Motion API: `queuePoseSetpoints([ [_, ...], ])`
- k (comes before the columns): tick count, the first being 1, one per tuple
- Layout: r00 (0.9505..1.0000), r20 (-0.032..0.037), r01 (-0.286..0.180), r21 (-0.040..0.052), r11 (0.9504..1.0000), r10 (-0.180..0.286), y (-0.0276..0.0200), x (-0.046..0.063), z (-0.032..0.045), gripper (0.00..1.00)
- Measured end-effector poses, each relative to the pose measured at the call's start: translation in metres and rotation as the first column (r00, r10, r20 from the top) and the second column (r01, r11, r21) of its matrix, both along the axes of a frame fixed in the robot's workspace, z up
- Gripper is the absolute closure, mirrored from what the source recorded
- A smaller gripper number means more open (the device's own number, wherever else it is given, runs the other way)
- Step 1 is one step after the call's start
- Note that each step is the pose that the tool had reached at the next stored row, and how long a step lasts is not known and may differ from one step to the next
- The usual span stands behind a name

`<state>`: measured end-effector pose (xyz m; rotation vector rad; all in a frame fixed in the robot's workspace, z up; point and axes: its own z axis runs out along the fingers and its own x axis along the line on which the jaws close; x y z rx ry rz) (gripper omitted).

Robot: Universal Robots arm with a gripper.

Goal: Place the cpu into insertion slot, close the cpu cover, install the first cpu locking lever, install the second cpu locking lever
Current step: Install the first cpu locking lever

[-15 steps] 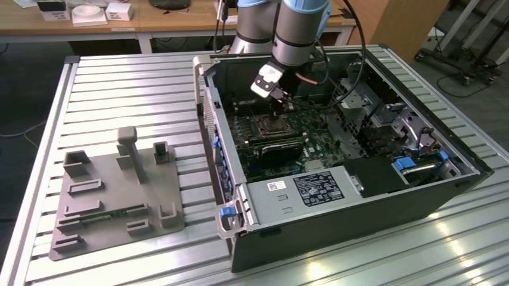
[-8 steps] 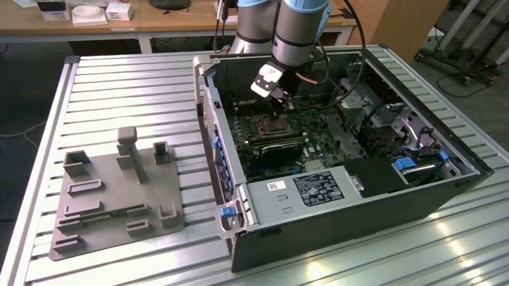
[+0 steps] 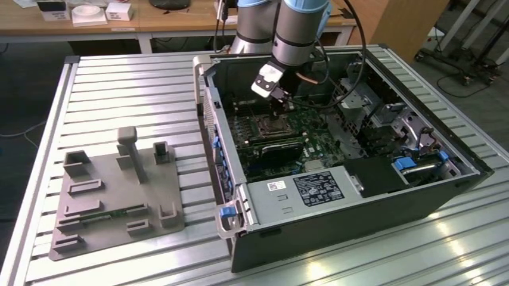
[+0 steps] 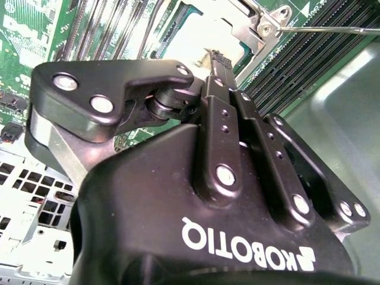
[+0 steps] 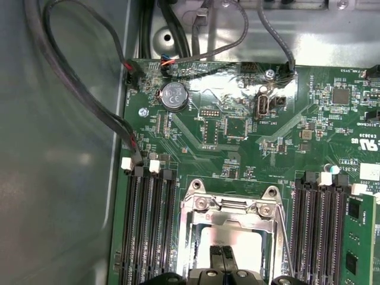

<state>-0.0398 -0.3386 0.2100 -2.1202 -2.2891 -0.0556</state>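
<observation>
The closed, empty hand [image 5: 222,256] is hovering over the cpu [image 5: 237,237], apparently seated in the insertion slot [image 3: 273,125] under the lowered cpu cover [image 5: 228,217], with a locking lever [image 4: 326,28] seemingly unlatched.

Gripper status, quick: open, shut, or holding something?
Gripper: shut, fingers together over the cpu, with nothing visible between them.
</observation>
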Motion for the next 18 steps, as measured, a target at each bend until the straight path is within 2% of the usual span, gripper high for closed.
queuePoseSetpoints([
  [4,0.9989,0.0000,-0.046,0.0000,0.9989,0.046,0.0000,0.0000,0.0000,0.89],
  [7,0.9957,0.0000,-0.093,0.0000,0.9957,0.093,0.0000,0.0000,0.0000,0.89],
  [14,0.9944,0.0000,-0.105,0.0001,0.9944,0.105,0.0000,0.0000,0.0060,0.89],
  [18,0.9932,0.0002,-0.116,0.0004,0.9932,0.116,0.0001,0.0000,0.0068,0.89],
])
